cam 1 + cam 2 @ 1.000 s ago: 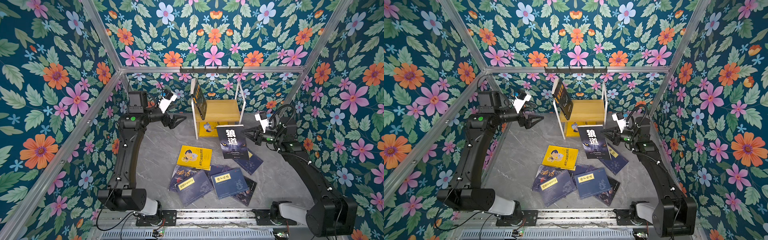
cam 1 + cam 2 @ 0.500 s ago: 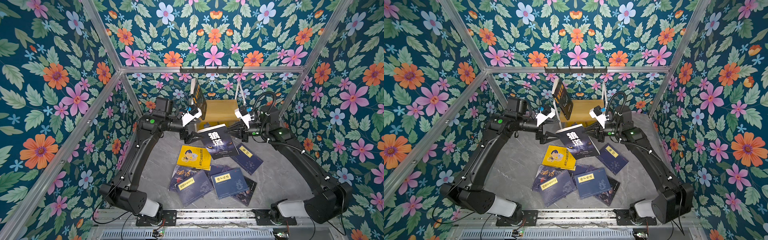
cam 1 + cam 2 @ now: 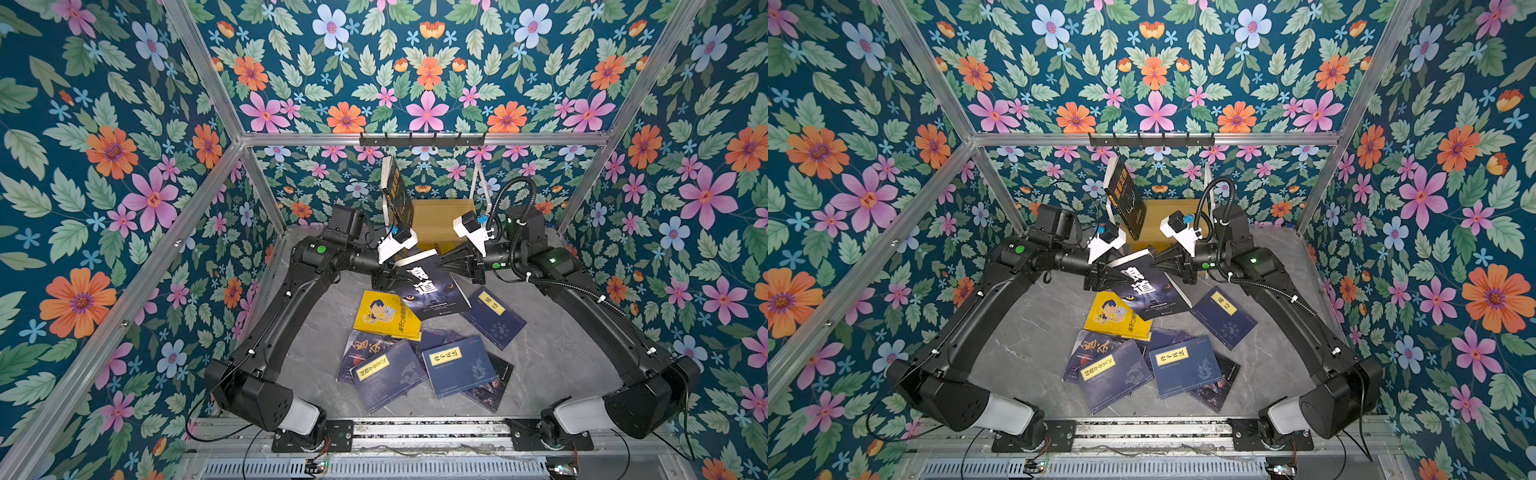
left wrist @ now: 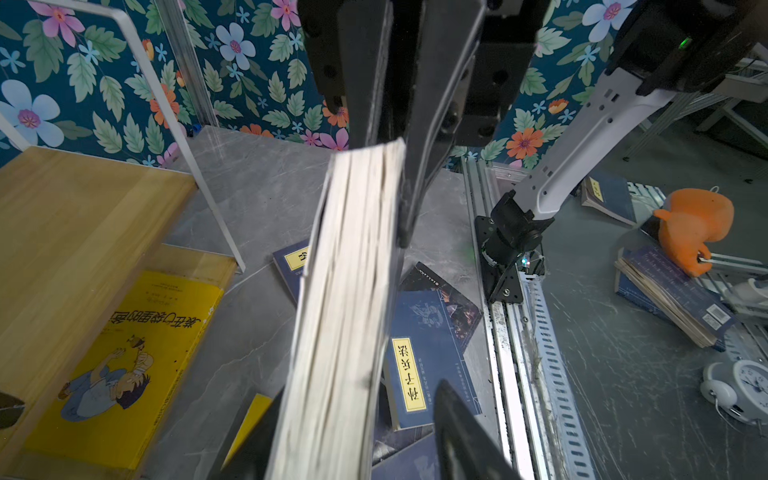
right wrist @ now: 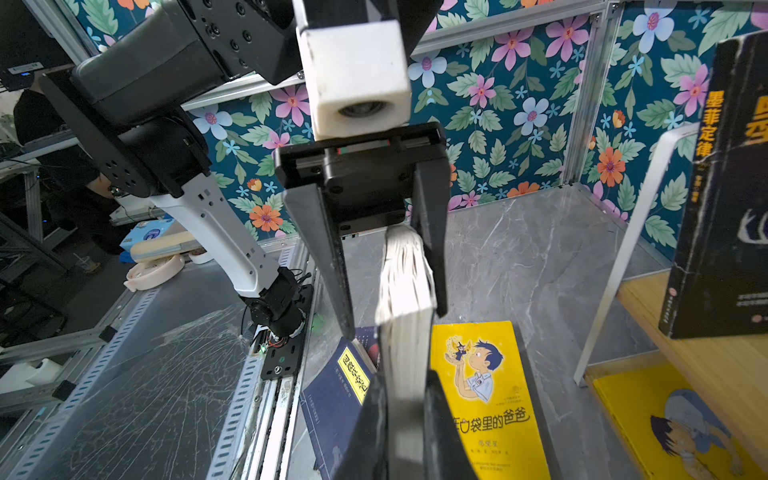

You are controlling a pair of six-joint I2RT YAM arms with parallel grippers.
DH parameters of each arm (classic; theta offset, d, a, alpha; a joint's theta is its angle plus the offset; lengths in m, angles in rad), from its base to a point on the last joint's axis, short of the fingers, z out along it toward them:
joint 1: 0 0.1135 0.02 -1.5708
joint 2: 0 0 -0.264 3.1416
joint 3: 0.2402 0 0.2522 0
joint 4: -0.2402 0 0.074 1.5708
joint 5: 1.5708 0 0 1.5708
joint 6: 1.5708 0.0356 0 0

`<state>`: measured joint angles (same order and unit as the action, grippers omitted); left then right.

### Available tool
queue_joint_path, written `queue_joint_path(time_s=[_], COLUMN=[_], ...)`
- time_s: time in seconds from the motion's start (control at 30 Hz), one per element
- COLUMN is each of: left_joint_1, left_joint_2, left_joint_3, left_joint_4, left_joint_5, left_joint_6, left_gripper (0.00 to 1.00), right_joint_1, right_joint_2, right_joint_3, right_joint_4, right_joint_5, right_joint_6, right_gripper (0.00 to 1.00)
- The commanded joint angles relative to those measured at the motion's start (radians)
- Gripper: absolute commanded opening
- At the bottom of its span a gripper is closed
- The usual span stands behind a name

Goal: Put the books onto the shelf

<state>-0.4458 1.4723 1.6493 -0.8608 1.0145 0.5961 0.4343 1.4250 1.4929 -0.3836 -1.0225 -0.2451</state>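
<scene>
A dark book [image 3: 432, 286] [image 3: 1146, 286] with large white characters hangs tilted above the floor pile. My right gripper [image 3: 446, 262] [image 5: 405, 382] is shut on its far edge. My left gripper [image 3: 390, 278] [image 4: 361, 399] straddles the opposite edge; one finger touches the pages and the other stands apart with a visible gap. On the floor lie a yellow book [image 3: 384, 313] and several navy books [image 3: 457, 365]. The shelf [image 3: 440, 216] [image 4: 83, 216] stands at the back, with a black book [image 3: 397, 191] upright on top and a yellow one [image 4: 124, 353] on the lower board.
A black hook rail [image 3: 422, 139] runs along the back wall above the shelf. Flowered walls close in both sides. The arm bases sit on a metal rail [image 3: 415, 432] at the front. Outside the cell lie an orange plush toy [image 4: 694, 224] and an alarm clock [image 4: 744, 386].
The right arm carried the dark book from the right to the middle. The left arm swung in from the left wall, and its jaws have narrowed round the book's other edge.
</scene>
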Motion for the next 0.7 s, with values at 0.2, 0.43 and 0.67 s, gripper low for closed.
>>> queue_joint_path(time_s=[0.2, 0.43, 0.67], left_joint_1=[0.001, 0.002, 0.021], left_joint_2=[-0.005, 0.009, 0.065], left_joint_3=[0.005, 0.043, 0.138], left_joint_4=[0.075, 0.085, 0.193], left_joint_5=[0.023, 0.010, -0.056], left_joint_6=[-0.076, -0.121, -0.314], left_gripper=[0.00, 0.00, 0.00], right_joint_1=[0.003, 0.002, 0.002], right_joint_2=[-0.032, -0.103, -0.191], right_joint_3=[-0.016, -0.044, -0.108], right_joint_4=[0.064, 0.096, 0.156], right_joint_5=[0.084, 0.251, 0.413], right_joint_6=[-0.023, -0.053, -0.082], right_gripper=[0.26, 0.65, 0.84])
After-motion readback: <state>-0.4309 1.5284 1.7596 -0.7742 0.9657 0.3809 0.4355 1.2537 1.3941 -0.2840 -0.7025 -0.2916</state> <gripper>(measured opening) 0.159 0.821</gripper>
